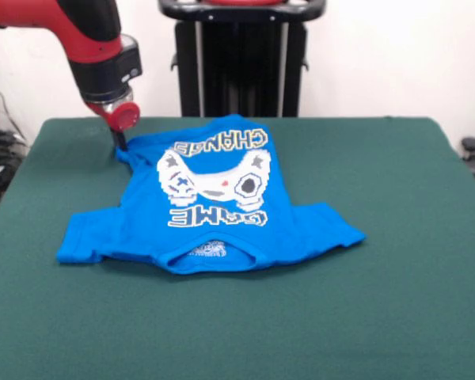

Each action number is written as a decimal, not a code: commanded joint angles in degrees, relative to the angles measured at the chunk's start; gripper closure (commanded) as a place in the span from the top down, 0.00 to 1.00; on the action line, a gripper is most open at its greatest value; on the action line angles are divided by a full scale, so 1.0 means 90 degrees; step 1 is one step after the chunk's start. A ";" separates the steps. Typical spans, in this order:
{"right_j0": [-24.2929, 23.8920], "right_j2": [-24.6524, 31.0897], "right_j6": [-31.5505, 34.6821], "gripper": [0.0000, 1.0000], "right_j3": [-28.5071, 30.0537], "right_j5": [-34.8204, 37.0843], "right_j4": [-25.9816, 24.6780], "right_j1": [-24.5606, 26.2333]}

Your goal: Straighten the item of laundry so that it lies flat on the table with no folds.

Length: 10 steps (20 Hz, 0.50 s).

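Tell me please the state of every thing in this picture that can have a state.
Small bright blue printed T-shirt: spread print-up, both sleeves out, far hem corner bunched by the pincer, not fully flat.
Black pincer of the red and black arm: low at the shirt's far corner; shut on the cloth.
Dark green felt-covered table: bears the shirt.

The gripper is only a thin dark tip at the T-shirt's far corner; it is shut on the cloth. The arm is cut by the top edge. The table's near part runs out of the picture. The small neck label is unreadable.
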 commanded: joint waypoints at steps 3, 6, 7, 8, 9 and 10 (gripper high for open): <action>-0.0390 0.0789 -0.2257 0.00 0.0139 0.0695 -0.0391 -0.0515; -0.0491 0.0831 -0.2268 0.00 0.0153 0.0705 -0.0486 -0.0544; -0.0494 0.0830 -0.2242 0.00 0.0156 0.0691 -0.0529 -0.0562; -0.0519 0.0834 -0.2247 0.00 0.0165 0.0675 -0.0561 -0.0586; -0.0541 0.0848 -0.2243 0.00 0.0165 0.0682 -0.0579 -0.0591; -0.0566 0.0857 -0.2237 0.00 0.0184 0.0675 -0.0596 -0.0596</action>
